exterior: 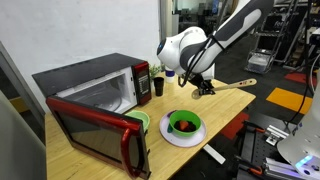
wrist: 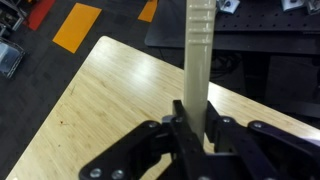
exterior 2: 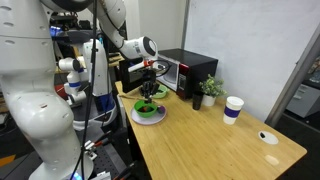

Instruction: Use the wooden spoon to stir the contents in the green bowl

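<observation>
Tool [exterior: 205, 90]: clamped on wooden spoon [exterior: 235, 86], held clear above worktop [exterior: 225, 115]. Spoon near horizontal, projecting away from microwave [exterior: 95, 88], not touching bowl. Green bowl [exterior: 184, 123]: seated on white plate [exterior: 185, 142], lower in frame than tool, toward microwave side; red and dark contents [exterior: 185, 126] inside. Microwave door [exterior: 95, 135] swung open; lime-green bowl [exterior: 140, 121] just beside door. Dark cup [exterior: 158, 86] upright beside microwave.

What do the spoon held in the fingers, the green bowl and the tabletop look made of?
The slim light-tan spoon looks like bare matte wood: pale, faint grain. The round deep-green bowl is glossy, perhaps glazed ceramic or plastic; the sheen cannot settle which. The pale tabletop seems smooth bamboo or wood laminate: parallel strips show.
</observation>
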